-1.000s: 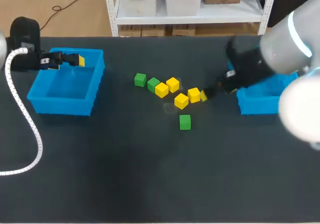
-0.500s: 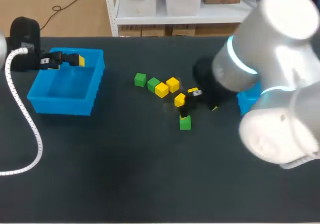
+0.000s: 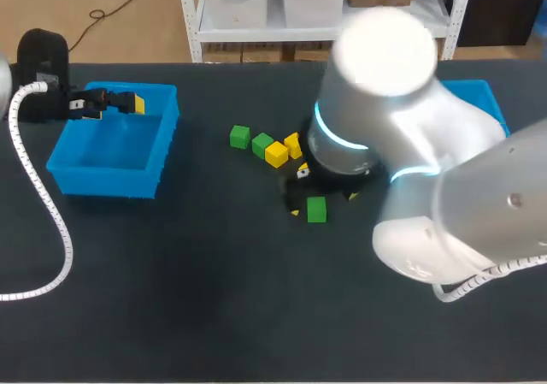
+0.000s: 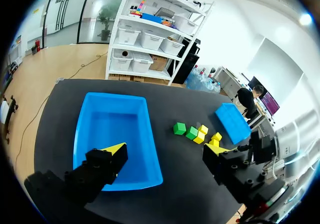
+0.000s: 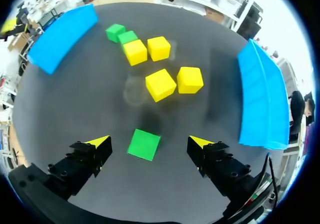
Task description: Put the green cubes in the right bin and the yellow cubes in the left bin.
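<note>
A lone green cube (image 3: 316, 209) (image 5: 144, 144) lies on the dark table, under and between the fingers of my open right gripper (image 3: 323, 204) (image 5: 150, 141), which hovers over it without touching. Just ahead of that gripper lie several yellow cubes (image 5: 160, 84), mostly hidden by the arm in the head view, where two yellow cubes show. Two more green cubes (image 3: 240, 136) (image 5: 115, 32) lie further left. My left gripper (image 3: 135, 103) (image 4: 165, 151) stands open and empty above the far rim of the left blue bin (image 3: 111, 157) (image 4: 112, 129).
The right blue bin (image 3: 487, 102) (image 5: 260, 94) sits at the table's right, largely hidden behind my bulky right arm (image 3: 410, 170) in the head view. A white cable (image 3: 38, 204) from my left arm trails along the table's left edge.
My right arm has swung left from the right bin, past the yellow cubes, to above the lone green cube. The left arm has not moved.
</note>
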`<state>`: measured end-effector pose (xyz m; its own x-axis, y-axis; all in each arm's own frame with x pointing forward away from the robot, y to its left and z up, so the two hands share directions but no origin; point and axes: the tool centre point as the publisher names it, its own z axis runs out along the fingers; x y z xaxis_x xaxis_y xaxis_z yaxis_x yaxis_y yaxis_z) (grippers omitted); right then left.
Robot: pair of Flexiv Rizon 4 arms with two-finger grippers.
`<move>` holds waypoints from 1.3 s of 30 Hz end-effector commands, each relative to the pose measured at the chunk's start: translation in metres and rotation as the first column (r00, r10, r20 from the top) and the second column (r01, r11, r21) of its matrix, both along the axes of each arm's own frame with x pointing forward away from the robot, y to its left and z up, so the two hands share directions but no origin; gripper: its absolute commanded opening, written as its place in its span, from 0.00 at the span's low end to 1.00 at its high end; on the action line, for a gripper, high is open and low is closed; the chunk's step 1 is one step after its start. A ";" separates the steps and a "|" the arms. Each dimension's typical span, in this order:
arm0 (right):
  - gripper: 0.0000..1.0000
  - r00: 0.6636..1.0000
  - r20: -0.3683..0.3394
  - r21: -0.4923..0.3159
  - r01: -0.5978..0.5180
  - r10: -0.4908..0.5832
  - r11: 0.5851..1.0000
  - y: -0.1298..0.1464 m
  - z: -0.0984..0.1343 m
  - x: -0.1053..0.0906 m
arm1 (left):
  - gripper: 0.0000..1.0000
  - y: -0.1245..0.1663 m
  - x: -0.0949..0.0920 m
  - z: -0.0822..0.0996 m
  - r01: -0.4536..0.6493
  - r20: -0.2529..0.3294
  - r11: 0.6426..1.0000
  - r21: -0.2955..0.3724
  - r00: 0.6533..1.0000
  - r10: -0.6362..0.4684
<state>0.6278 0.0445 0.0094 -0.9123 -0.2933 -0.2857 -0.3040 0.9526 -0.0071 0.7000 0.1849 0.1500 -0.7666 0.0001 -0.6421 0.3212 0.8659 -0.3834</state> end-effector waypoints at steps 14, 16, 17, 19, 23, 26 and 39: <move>0.89 0.998 -0.001 -0.122 0.065 -0.066 0.990 0.003 -0.019 0.004 | 1.00 0.000 0.000 0.000 0.000 0.000 1.000 0.000 1.000 0.000; 0.90 0.997 -0.005 -0.120 0.079 -0.080 0.990 0.001 -0.021 0.005 | 1.00 0.000 0.000 0.000 0.000 0.000 1.000 0.000 1.000 0.000; 0.82 0.996 -0.013 -0.115 0.087 -0.089 0.990 0.001 -0.022 0.006 | 1.00 0.000 0.000 0.000 0.000 0.000 1.000 0.000 1.000 0.000; 0.40 0.996 -0.013 -0.116 0.091 -0.094 0.989 0.000 -0.022 0.007 | 1.00 0.000 0.000 0.000 0.000 0.000 1.000 0.000 1.000 0.000; 0.21 0.990 -0.040 -0.108 0.127 -0.132 0.986 -0.004 -0.025 0.008 | 1.00 0.000 0.000 0.000 0.000 0.000 1.000 0.000 1.000 0.000; 0.06 0.984 -0.056 -0.100 0.162 -0.168 0.982 -0.009 -0.028 0.009 | 1.00 0.000 0.000 0.000 0.000 0.000 1.000 0.000 1.000 0.000; 0.00 0.981 0.149 0.017 0.121 -0.122 0.993 -0.036 0.048 0.026 | 1.00 0.000 0.000 0.000 0.000 0.000 1.000 0.000 1.000 0.000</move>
